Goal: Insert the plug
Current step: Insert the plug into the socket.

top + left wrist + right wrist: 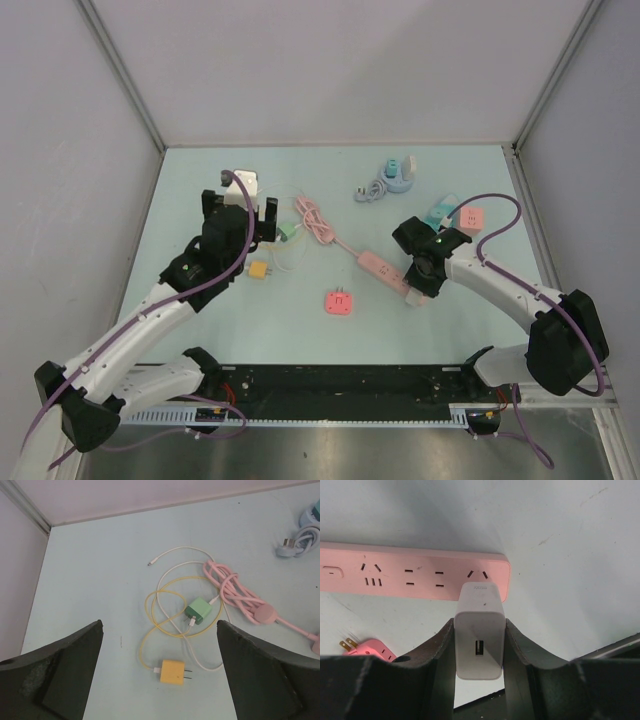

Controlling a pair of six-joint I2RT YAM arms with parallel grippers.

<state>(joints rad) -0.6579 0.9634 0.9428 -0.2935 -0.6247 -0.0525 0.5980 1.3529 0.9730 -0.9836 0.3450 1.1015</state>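
Observation:
A pink power strip (383, 270) lies on the table right of centre; the right wrist view shows it (415, 576) with several sockets. My right gripper (480, 645) is shut on a white USB charger plug (479, 635) and holds it at the strip's end, its far end over the strip's near edge. In the top view that gripper (420, 285) sits over the strip's right end. My left gripper (160, 680) is open and empty, above a yellow charger (172, 671) and a green charger (199, 610).
A pink square adapter (339, 301) lies at the centre, also in the right wrist view (367, 650). A coiled pink cord (240, 592), yellow and white cables (165, 597), a blue-grey cable bundle (385, 180), and a teal and pink item (455, 215) lie further back.

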